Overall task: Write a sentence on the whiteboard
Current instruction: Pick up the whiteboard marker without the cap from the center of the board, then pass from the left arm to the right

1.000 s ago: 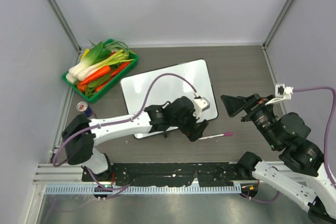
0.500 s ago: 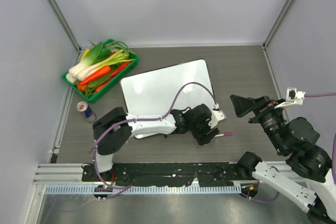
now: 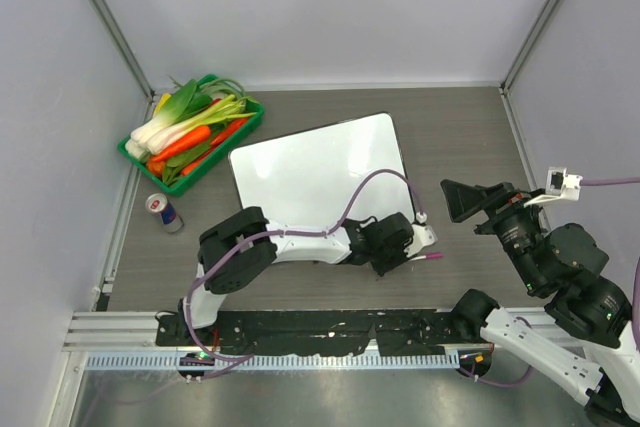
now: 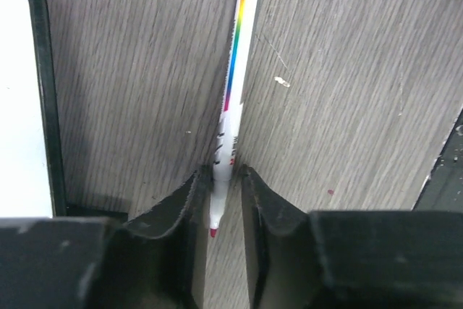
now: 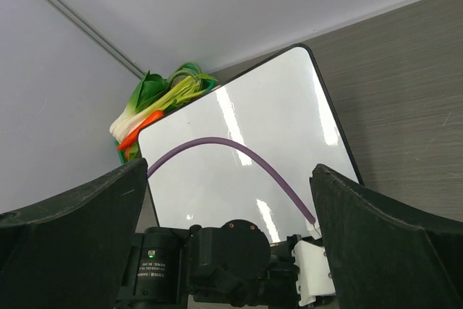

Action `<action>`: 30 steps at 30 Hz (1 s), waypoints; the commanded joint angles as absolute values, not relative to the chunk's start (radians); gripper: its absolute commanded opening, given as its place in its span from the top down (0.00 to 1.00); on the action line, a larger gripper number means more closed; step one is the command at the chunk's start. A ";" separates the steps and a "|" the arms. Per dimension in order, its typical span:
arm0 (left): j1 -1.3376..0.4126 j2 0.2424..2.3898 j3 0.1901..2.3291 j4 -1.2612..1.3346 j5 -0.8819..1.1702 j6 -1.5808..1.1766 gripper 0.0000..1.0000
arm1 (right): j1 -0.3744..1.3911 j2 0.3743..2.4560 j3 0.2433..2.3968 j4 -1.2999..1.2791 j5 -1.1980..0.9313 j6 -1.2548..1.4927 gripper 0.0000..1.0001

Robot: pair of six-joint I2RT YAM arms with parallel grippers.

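Note:
The whiteboard [image 3: 310, 172] lies tilted on the grey table, its glossy white face blank; no sentence shows on it. It also fills the right wrist view [image 5: 275, 113], and its black edge shows at the left of the left wrist view [image 4: 18, 106]. A white marker [image 3: 425, 257] with a pink cap lies on the table off the board's near right corner. My left gripper [image 3: 405, 259] is down over its tip end. In the left wrist view the marker [image 4: 233, 106] runs between the fingers of the left gripper [image 4: 221, 173], which stand narrowly open round it. My right gripper [image 3: 465, 200] hovers wide open and empty [image 5: 228, 171].
A green tray [image 3: 250, 119] of leeks and carrots sits at the back left, seen also in the right wrist view [image 5: 155, 103]. A small drinks can [image 3: 163, 209] stands near the left wall. A purple cable [image 5: 210, 140] arcs over the board. A black rail [image 3: 320, 327] runs along the near edge.
My left arm has reached right to the marker and its jaws have narrowed from wide open to close round the pen. The right gripper drew back slightly to the right.

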State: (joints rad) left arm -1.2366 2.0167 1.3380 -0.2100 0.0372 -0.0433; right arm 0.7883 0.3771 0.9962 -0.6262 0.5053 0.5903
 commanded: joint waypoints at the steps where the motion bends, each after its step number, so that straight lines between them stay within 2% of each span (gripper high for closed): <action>1: -1.250 2.054 1.348 -0.224 0.035 -0.032 0.84 | 0.792 0.390 1.037 -0.623 0.541 0.569 0.01; 2: -1.250 2.054 1.345 -0.224 0.044 -0.037 0.94 | 0.790 0.393 1.038 -0.624 0.543 0.568 0.01; 3: -1.250 2.045 1.341 -0.216 0.055 -0.041 1.00 | 0.792 0.396 1.039 -0.626 0.542 0.566 0.00; 11: -1.226 1.904 1.353 -0.184 0.142 -0.100 1.00 | 0.792 0.416 1.083 -0.623 0.535 0.546 0.01; 19: -1.100 1.695 1.306 -0.123 0.296 -0.227 1.00 | 0.793 0.460 1.126 -0.615 0.492 0.529 0.01; 30: -0.823 1.326 1.151 -0.247 0.310 -0.282 1.00 | 0.792 0.670 1.121 -0.513 0.187 0.525 0.00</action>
State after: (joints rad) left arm -0.8978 1.4483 1.1957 -0.1810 0.2943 -0.2565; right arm 0.7879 0.5793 1.1168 -0.6006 0.3523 0.5304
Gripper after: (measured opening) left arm 0.025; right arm 0.993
